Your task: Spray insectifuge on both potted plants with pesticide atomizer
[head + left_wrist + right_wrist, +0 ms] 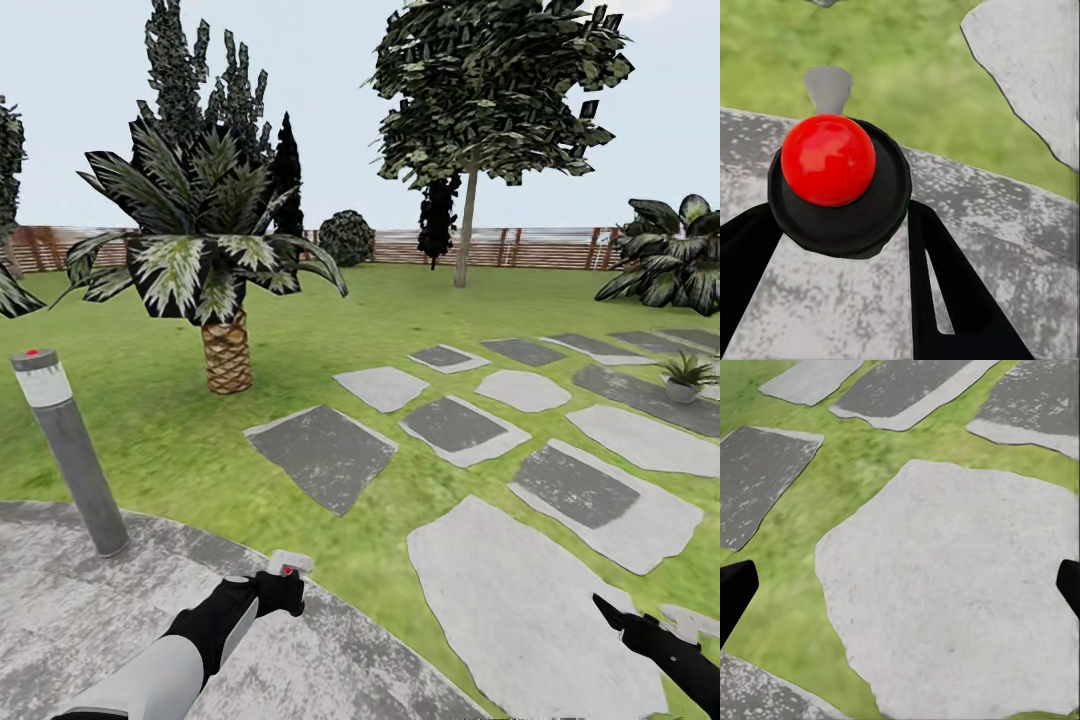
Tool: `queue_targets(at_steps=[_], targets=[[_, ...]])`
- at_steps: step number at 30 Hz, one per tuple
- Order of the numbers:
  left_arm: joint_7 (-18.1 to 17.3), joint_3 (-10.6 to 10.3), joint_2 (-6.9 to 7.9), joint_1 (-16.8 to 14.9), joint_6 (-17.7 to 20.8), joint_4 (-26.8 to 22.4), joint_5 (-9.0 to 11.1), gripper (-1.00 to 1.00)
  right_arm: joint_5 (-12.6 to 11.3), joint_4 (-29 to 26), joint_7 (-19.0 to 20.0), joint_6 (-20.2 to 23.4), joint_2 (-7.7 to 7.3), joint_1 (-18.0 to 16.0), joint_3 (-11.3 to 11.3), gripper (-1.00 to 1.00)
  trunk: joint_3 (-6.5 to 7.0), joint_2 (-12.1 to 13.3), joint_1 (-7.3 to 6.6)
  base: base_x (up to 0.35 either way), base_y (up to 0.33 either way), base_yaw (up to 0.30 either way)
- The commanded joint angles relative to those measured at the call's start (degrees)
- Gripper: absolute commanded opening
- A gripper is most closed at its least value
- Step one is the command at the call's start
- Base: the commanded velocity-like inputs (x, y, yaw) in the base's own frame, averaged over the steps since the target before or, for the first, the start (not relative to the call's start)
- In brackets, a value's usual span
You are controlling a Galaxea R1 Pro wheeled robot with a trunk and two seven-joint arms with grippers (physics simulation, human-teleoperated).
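Note:
The pesticide atomizer (288, 568) shows its whitish head and red spot low in the head view, over the edge of the round paved patio (60, 600). My left gripper (275, 590) is shut on it. In the left wrist view the atomizer (832, 169) is a red ball on a dark round body, clamped between the black fingers (945, 285). One potted plant (686, 374), spiky green leaves in a small grey pot, stands at the far right among the slabs. My right gripper (648, 622) hovers low right, open over a pale slab (952, 585).
A grey bollard light (68, 452) stands on the patio's left edge. A palm with a scaly trunk (226, 350) grows on the lawn behind it. Grey stepping slabs (455, 428) run to the right. A big broad-leaved shrub (670, 255) and the wooden fence (520, 248) close the back.

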Motion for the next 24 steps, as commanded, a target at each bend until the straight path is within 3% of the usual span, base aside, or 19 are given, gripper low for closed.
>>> queue_targets(at_steps=[1,11,19,24], targets=[[-0.23,0.04,0.01,0.0,0.26,-0.15,-0.58,-1.0,0.23,-0.07,0.41,0.31,0.03,-0.1,-0.24,1.0,0.0,-0.03,-0.01,0.044,-0.082,-0.25],[-0.23,0.04,-0.05,0.0,0.26,-0.15,-0.58,-1.0,0.23,-0.07,0.41,0.31,0.03,-0.1,-0.27,1.0,0.61,-0.03,-0.01,0.164,-0.253,-0.248],[-0.23,0.04,-0.04,0.0,0.26,-0.15,-0.59,-1.0,0.23,-0.07,0.41,0.29,0.04,-0.1,-0.25,1.0,0.68,-0.03,-0.01,0.237,-0.237,-0.058],[-0.23,0.05,-0.05,0.0,0.26,-0.15,-0.59,-1.0,0.23,-0.07,0.41,0.31,0.04,-0.1,-0.26,1.0,0.68,-0.03,-0.01,0.248,-0.215,-0.239]])
